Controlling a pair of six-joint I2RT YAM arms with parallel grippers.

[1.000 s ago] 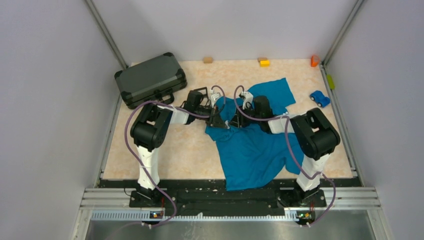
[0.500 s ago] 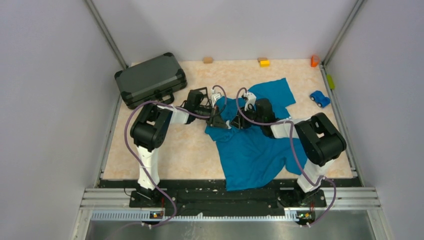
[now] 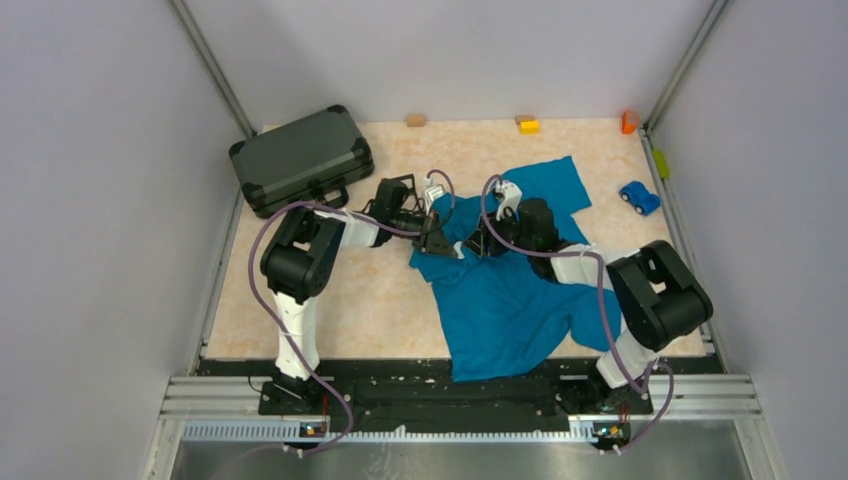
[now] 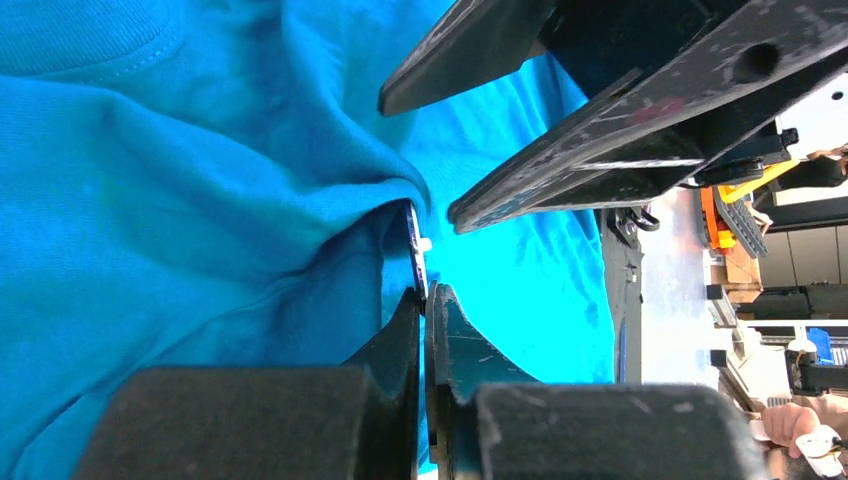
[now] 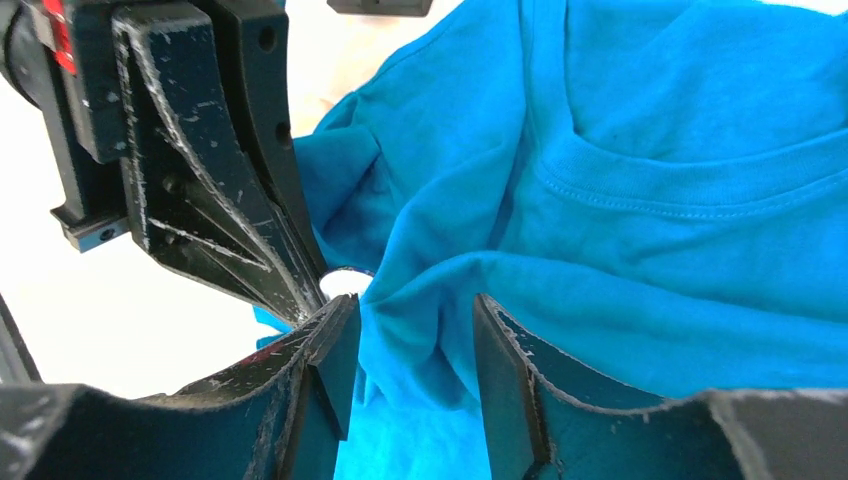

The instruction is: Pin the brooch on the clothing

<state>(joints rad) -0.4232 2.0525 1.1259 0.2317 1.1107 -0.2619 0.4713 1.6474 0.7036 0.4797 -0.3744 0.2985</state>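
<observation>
Top external view: far left of the T-shirt (image 3: pixel 510 300), a dark grey case (image 3: pixel 300 158) sits at the table's (image 3: pixel 330 300) back corner. At the shirt's left edge the left claw (image 3: pixel 436 244) is pinched tight on the brooch (image 4: pixel 415 250) — the left wrist view shows the small disc edge-on at the fingertips, pressed against a bunched fold of fabric. Just right of it the right claw (image 3: pixel 478 244) stands part-open — its jaws straddle a raised fold of shirt below the collar. Well right of the shirt lies a blue toy car (image 3: pixel 639 196).
</observation>
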